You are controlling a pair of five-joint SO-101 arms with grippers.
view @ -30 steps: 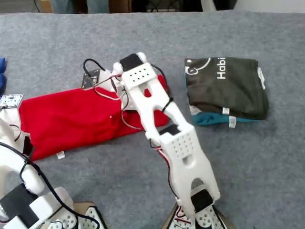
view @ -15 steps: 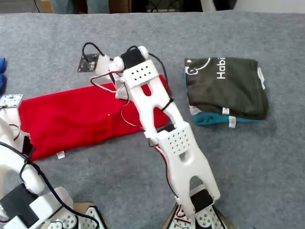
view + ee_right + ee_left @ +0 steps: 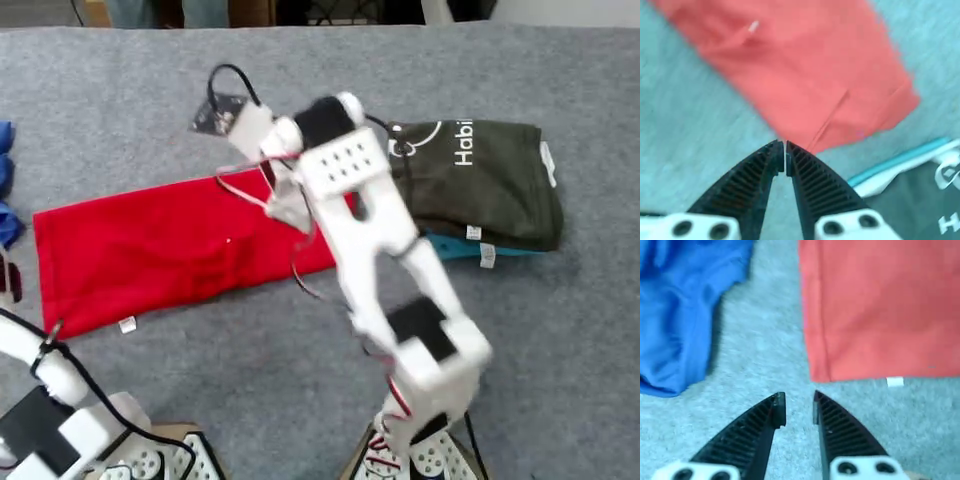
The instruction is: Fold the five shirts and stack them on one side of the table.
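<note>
**Red shirt laid out long, two shirts stacked**

The red shirt point(image 3: 180, 250) lies in a long strip on the grey worktop point(image 3: 570, 360), beside a dark green shirt point(image 3: 475, 180) stacked on a teal one point(image 3: 450, 248). The right tool point(image 3: 785, 150) hangs over the red shirt's end near the stack, tips pressed together, holding nothing. The left tool point(image 3: 795, 407) is slightly parted and empty, between the red shirt's corner and a crumpled blue shirt point(image 3: 685, 305).
</note>
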